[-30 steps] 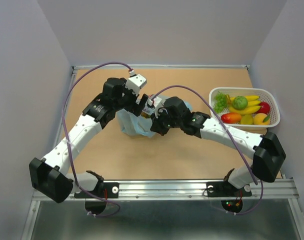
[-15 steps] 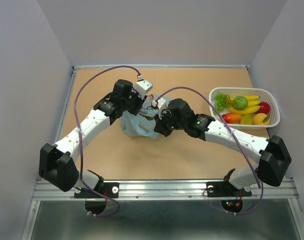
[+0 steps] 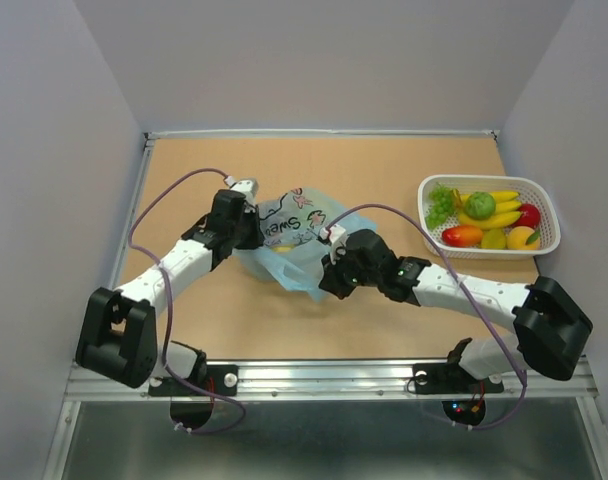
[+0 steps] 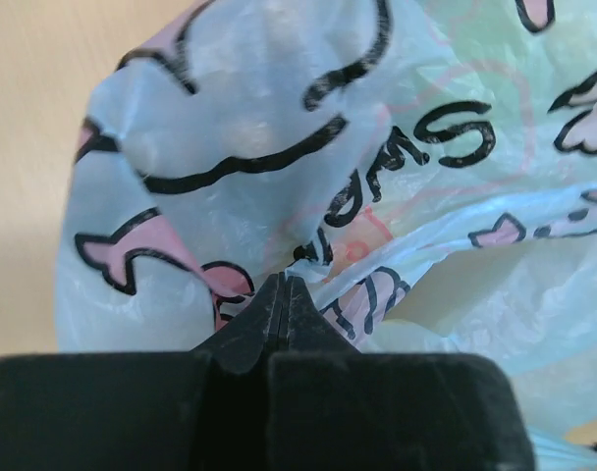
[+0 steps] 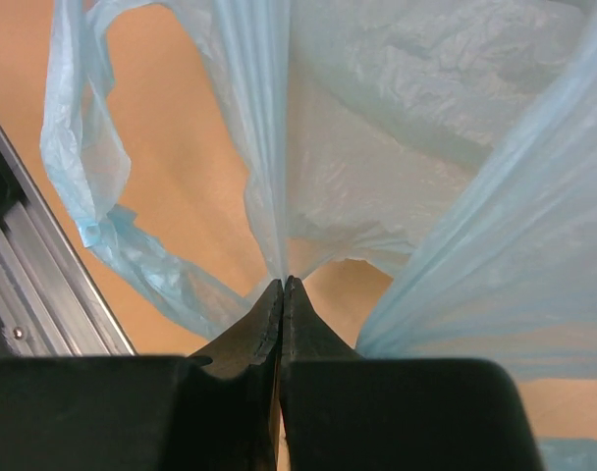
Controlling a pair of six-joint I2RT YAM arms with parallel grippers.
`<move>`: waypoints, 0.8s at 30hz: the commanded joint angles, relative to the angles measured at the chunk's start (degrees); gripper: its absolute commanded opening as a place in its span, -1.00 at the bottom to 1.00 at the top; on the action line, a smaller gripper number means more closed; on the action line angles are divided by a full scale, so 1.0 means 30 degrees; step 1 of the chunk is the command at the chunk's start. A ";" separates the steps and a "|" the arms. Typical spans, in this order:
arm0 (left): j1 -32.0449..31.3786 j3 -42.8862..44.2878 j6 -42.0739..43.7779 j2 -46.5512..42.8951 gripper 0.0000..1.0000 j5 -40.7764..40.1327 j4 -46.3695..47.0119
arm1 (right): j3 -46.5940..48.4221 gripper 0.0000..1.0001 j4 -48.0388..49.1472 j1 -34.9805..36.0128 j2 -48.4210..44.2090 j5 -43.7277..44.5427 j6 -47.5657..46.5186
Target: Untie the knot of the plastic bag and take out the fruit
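**Q:** What is met first, nearest the arm bases?

**A:** The right gripper [image 3: 330,283] is met first. It is lowered at the near right edge of a thin, translucent light blue plastic bag printed with pink-and-dark cartoon figures [image 3: 296,232]. In the right wrist view its jaws are seen pressed fully together, and a fold of the bag film is pinched at the tips. From that pinch the film is drawn up in taut pleats. A loose light blue handle strip [image 5: 78,167] is seen hanging to the left of the pleats.

**Q:** Where is the plastic bag located?

**A:** The plastic bag is laid on the tan table top [image 3: 404,160], left of centre, and is spread between the two grippers. A small yellow patch [image 3: 282,248] is visible through the film. Which fruit it is cannot be told. The knot cannot be made out in any view.

**Q:** What is the state of the other end effector?

**A:** The left gripper [image 3: 242,226] is positioned at the far left side of the plastic bag. Its jaws are closed tip to tip, and printed film is caught at the tips in the left wrist view.

**Q:** What is placed farther back?

**A:** A white slotted plastic basket [image 3: 484,179] is set at the far right, well apart from the plastic bag. It is filled with toy fruit, including a round green piece [image 3: 481,204] and yellow bananas [image 3: 496,217].
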 commanded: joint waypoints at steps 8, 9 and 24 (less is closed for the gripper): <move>0.3068 -0.3034 -0.3886 -0.6850 -1.00 0.1059 0.6339 | -0.0702 -0.79 -0.2395 0.0276 -0.2433 0.0075 0.2683; 0.2836 -0.3181 -0.3333 -0.7265 -1.00 0.1730 0.6515 | -0.0170 -0.58 -0.2483 0.0305 -0.2755 0.0280 0.2742; 0.1046 -0.5584 -0.0925 -1.2601 -1.00 0.1768 0.6547 | 0.7305 0.26 -0.1842 0.0276 0.0577 0.3506 0.2977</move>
